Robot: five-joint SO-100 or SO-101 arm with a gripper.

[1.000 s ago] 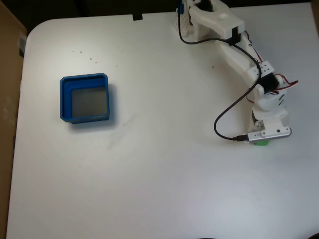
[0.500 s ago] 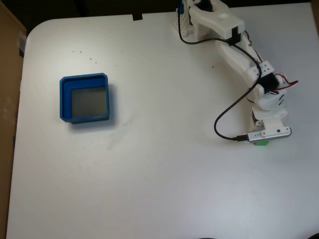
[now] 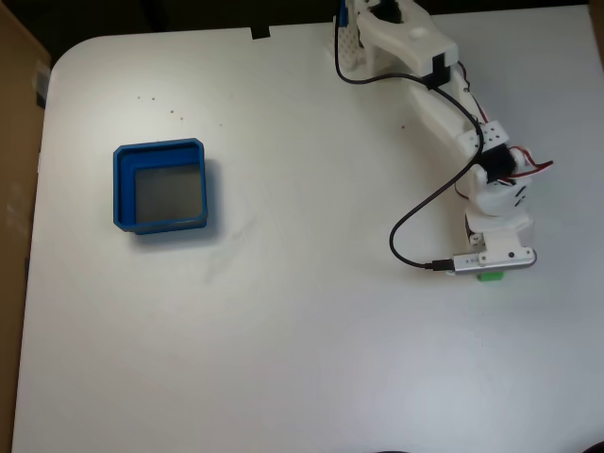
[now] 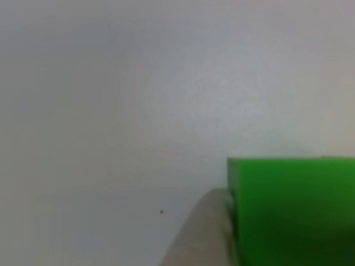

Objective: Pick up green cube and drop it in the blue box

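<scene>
The green cube (image 3: 489, 276) peeks out from under the white wrist at the right of the table in the fixed view. My gripper (image 3: 491, 269) points down over it and is shut on it. Up close in the other view, the green cube (image 4: 291, 210) takes up the lower right corner, and a pale finger (image 4: 202, 235) presses against its left face. The second finger is hidden. Far to the left of the gripper stands the blue box (image 3: 162, 186), with its grey floor bare.
The arm's white base (image 3: 377, 38) is mounted at the table's far edge, and a black cable (image 3: 415, 222) loops from the arm to the wrist. A brown board (image 3: 14, 151) stands along the table's left edge. Small dark specks (image 3: 156, 102) dot the tabletop behind the box.
The wrist and the green cube have shifted slightly left and toward the table's near edge together. The blue box has stayed put.
</scene>
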